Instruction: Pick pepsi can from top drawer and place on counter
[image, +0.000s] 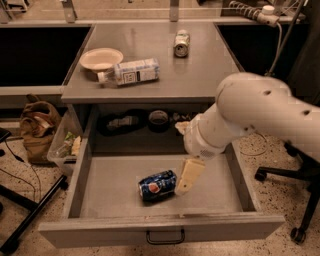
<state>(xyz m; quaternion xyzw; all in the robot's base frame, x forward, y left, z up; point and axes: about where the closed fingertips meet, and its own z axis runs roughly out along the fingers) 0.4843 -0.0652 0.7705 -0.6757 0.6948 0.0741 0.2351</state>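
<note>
The pepsi can (157, 185), dark blue with a round red-white-blue logo, lies on its side on the floor of the open top drawer (115, 192), near the middle front. My gripper (187, 181), cream-coloured at the end of the big white arm (250, 112), reaches down into the drawer. Its tip is right against the can's right end. The counter (200, 70) is the grey top of the cabinet above the drawer.
On the counter lie a cream bowl (101, 58), a white-labelled plastic bottle (131, 71) on its side and a silver-green can (181, 43). Dark items sit on the shelf (135, 121) behind the drawer. A brown bag (39, 127) and chair legs (30, 197) stand left; an office chair base (295, 200) right.
</note>
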